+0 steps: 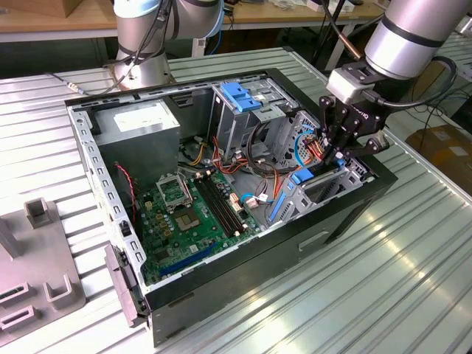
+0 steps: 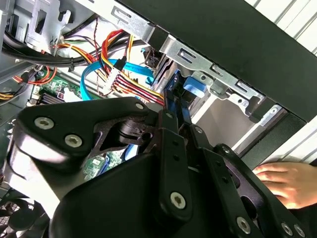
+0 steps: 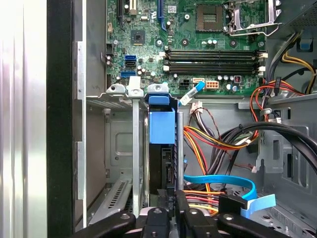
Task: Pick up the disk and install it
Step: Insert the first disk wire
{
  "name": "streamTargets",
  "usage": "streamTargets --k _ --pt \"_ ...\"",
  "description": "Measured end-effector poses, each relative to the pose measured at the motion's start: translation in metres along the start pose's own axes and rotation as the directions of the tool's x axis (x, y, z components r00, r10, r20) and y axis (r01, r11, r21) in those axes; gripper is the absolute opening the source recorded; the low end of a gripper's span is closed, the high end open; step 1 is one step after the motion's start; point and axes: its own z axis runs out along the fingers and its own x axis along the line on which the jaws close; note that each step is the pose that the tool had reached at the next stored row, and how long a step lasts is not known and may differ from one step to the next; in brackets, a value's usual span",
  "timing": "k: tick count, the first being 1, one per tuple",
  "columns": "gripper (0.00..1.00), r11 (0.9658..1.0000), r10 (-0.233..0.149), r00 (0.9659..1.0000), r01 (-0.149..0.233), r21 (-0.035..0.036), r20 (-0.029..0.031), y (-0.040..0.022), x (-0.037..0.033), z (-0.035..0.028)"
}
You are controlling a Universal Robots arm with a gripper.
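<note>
Down at the drive cage (image 3: 116,148) of the open computer case (image 1: 354,199) — fingers (image 3: 168,198) clenched on the disk (image 3: 162,144), upright in its slot.

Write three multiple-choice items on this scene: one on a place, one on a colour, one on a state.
1. The disk sits: A in the drive cage; B on the table; C on the motherboard.
2. The flat cable beside the cage is: A green; B light blue; C white.
3. The computer case has its side: A shut; B half covered; C open.
A, its blue rail stands between the cage walls; B, a light-blue loop; C, the motherboard lies exposed.
</note>
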Motion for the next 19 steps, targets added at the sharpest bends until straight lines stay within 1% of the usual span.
streamTargets --k 1,8,15,19 --pt "0.24 1.0 0.0 1.0 0.0 0.0 0.0 0.0 0.0 -0.0002" --pt "0.24 1.0 0.0 1.0 0.0 0.0 -0.0009 0.0 0.0 -0.003" --pt "0.24 1.0 0.0 1.0 0.0 0.0001 -0.0007 0.0001 0.0 -0.01" --pt "0.23 1.0 0.0 1.0 0.0 0.0001 -0.0006 0.0001 0.0 -0.0107"
